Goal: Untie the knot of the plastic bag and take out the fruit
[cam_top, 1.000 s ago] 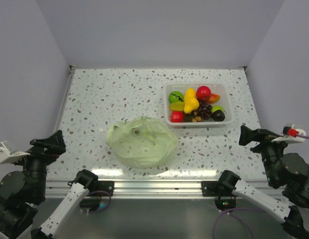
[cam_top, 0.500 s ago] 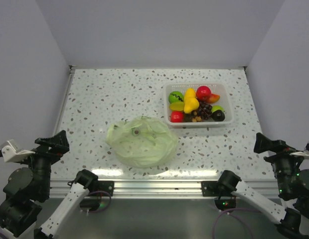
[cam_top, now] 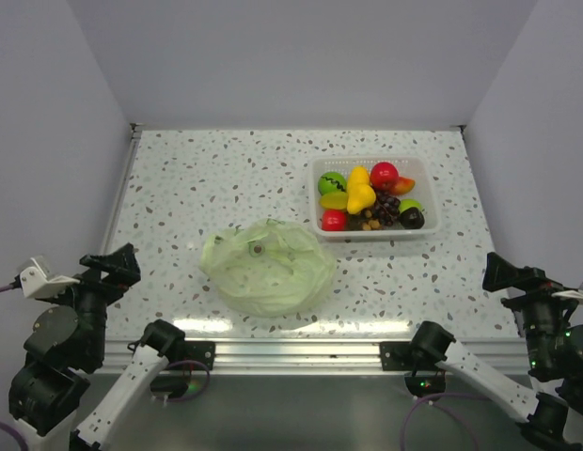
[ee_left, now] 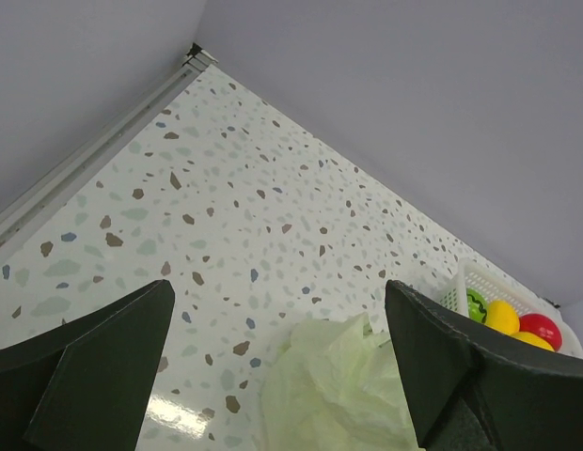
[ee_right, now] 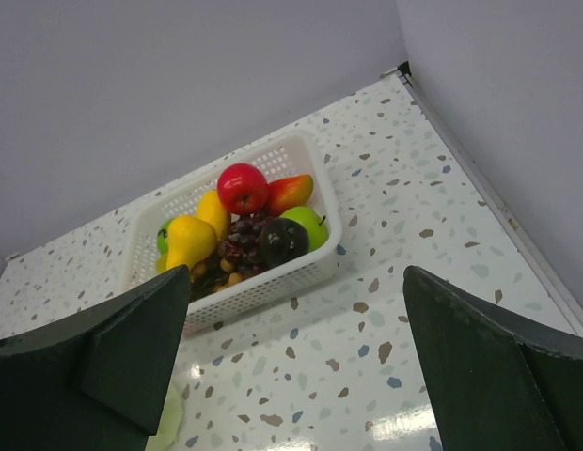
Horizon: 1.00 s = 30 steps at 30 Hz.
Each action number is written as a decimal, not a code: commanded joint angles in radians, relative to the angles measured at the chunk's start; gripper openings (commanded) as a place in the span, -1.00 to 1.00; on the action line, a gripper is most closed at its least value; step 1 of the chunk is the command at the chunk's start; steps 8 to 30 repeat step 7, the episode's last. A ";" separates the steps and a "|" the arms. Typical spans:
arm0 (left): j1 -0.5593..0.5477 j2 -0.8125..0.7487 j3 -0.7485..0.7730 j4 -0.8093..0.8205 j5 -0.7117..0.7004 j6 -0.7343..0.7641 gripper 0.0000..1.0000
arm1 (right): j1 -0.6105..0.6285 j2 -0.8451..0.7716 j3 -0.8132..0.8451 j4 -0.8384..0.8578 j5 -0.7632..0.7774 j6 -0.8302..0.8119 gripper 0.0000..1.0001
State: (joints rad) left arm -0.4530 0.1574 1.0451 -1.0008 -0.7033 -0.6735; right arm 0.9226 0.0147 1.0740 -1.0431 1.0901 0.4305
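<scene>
Left gripper [cam_top: 122, 263] is hanging at 9 o'clock of the pale green plastic bag [cam_top: 268, 268], jaws spread wide and gripping nothing. The bag is lying flattened near the table's [cam_top: 197, 178] front edge. Only the top view is showing it whole, and the knot cannot be made out. The fruit [cam_top: 367, 199] is sitting in the white basket [cam_top: 370, 160] at 1 o'clock of the bag, clearest in the right wrist view. Right gripper [cam_top: 494, 272] is hanging at 3 o'clock, jaws likewise released. Bare tabletop is stretching away at 11 o'clock.

Speckled table [cam_top: 197, 178] carries green bag [cam_top: 268, 268] and basket [cam_top: 376, 234].
</scene>
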 commanded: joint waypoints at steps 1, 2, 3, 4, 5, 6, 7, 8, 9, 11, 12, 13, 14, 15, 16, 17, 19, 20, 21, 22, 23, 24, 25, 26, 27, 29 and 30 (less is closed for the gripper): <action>-0.003 0.005 -0.010 0.071 -0.005 -0.012 1.00 | 0.004 0.018 0.009 0.003 0.021 0.017 0.97; -0.003 0.008 -0.014 0.074 -0.007 -0.011 1.00 | 0.004 0.018 0.009 0.003 0.021 0.017 0.97; -0.003 0.010 -0.016 0.076 -0.004 -0.008 1.00 | 0.004 0.018 0.009 0.003 0.019 0.017 0.97; -0.003 0.013 -0.019 0.083 -0.002 -0.005 1.00 | 0.004 0.018 0.010 0.003 0.021 0.016 0.97; -0.003 0.013 -0.023 0.085 -0.001 -0.001 1.00 | 0.004 0.019 0.012 0.002 0.021 0.016 0.97; -0.003 0.014 -0.026 0.090 0.001 0.000 1.00 | 0.002 0.025 0.012 0.000 0.019 0.014 0.98; -0.003 0.014 -0.028 0.097 0.002 0.005 1.00 | 0.002 0.030 0.014 0.000 0.017 0.013 0.97; -0.003 0.014 -0.028 0.097 0.002 0.005 1.00 | 0.002 0.030 0.014 0.000 0.017 0.013 0.97; -0.003 0.014 -0.028 0.097 0.002 0.005 1.00 | 0.002 0.030 0.014 0.000 0.017 0.013 0.97; -0.003 0.014 -0.028 0.097 0.002 0.005 1.00 | 0.002 0.030 0.014 0.000 0.017 0.013 0.97; -0.003 0.014 -0.028 0.097 0.002 0.005 1.00 | 0.002 0.030 0.014 0.000 0.017 0.013 0.97; -0.003 0.014 -0.028 0.097 0.002 0.005 1.00 | 0.002 0.030 0.014 0.000 0.017 0.013 0.97; -0.003 0.014 -0.028 0.097 0.002 0.005 1.00 | 0.002 0.030 0.014 0.000 0.017 0.013 0.97; -0.003 0.014 -0.028 0.097 0.002 0.005 1.00 | 0.002 0.030 0.014 0.000 0.017 0.013 0.97; -0.003 0.014 -0.028 0.097 0.002 0.005 1.00 | 0.002 0.030 0.014 0.000 0.017 0.013 0.97; -0.003 0.014 -0.028 0.097 0.002 0.005 1.00 | 0.002 0.030 0.014 0.000 0.017 0.013 0.97; -0.003 0.014 -0.028 0.097 0.002 0.005 1.00 | 0.002 0.030 0.014 0.000 0.017 0.013 0.97; -0.003 0.014 -0.028 0.097 0.002 0.005 1.00 | 0.002 0.030 0.014 0.000 0.017 0.013 0.97; -0.003 0.014 -0.028 0.097 0.002 0.005 1.00 | 0.002 0.030 0.014 0.000 0.017 0.013 0.97; -0.003 0.014 -0.028 0.097 0.002 0.005 1.00 | 0.002 0.030 0.014 0.000 0.017 0.013 0.97; -0.003 0.014 -0.028 0.097 0.002 0.005 1.00 | 0.002 0.030 0.014 0.000 0.017 0.013 0.97; -0.003 0.014 -0.028 0.097 0.002 0.005 1.00 | 0.002 0.030 0.014 0.000 0.017 0.013 0.97; -0.003 0.014 -0.028 0.097 0.002 0.005 1.00 | 0.002 0.030 0.014 0.000 0.017 0.013 0.97; -0.003 0.014 -0.028 0.097 0.002 0.005 1.00 | 0.002 0.030 0.014 0.000 0.017 0.013 0.97; -0.003 0.014 -0.028 0.097 0.002 0.005 1.00 | 0.002 0.030 0.014 0.000 0.017 0.013 0.97; -0.003 0.014 -0.028 0.097 0.002 0.005 1.00 | 0.002 0.030 0.014 0.000 0.017 0.013 0.97; -0.003 0.014 -0.028 0.097 0.002 0.005 1.00 | 0.002 0.030 0.014 0.000 0.017 0.013 0.97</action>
